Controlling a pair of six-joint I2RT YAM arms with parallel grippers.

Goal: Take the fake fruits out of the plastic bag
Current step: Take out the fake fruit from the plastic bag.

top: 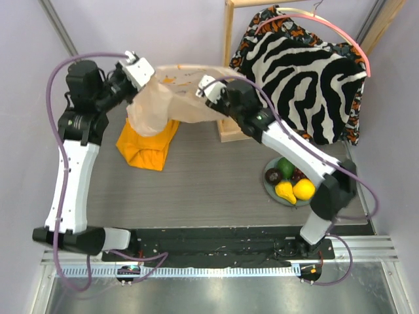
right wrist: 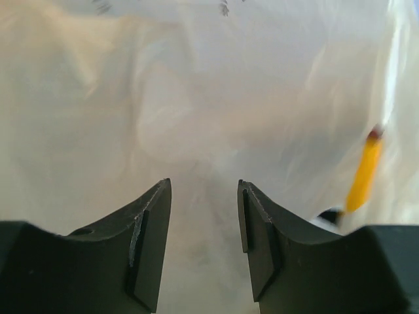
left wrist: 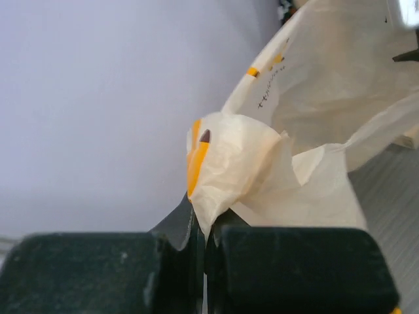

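Note:
The plastic bag (top: 163, 98) hangs lifted above the table at the back, crinkly beige with orange marks. My left gripper (top: 141, 72) is shut on a bunched fold of its edge (left wrist: 229, 170); the left gripper (left wrist: 206, 226) pinches the film tight. My right gripper (top: 203, 87) is at the bag's right side, open, and nothing lies between its fingers (right wrist: 150, 222); only bag film (right wrist: 209, 98) fills the view beyond the right gripper (right wrist: 204, 186). The fake fruits lie on a plate (top: 270, 190) at the right: avocado (top: 285, 167), maroon fruit (top: 273, 175), pear (top: 285, 190), lemon (top: 304, 189). The right arm partly hides them.
A folded orange cloth (top: 147, 147) lies on the table under the bag. A zebra-patterned garment (top: 308, 72) hangs on a wooden frame (top: 228, 78) at the back right. Walls close in on the left and the back.

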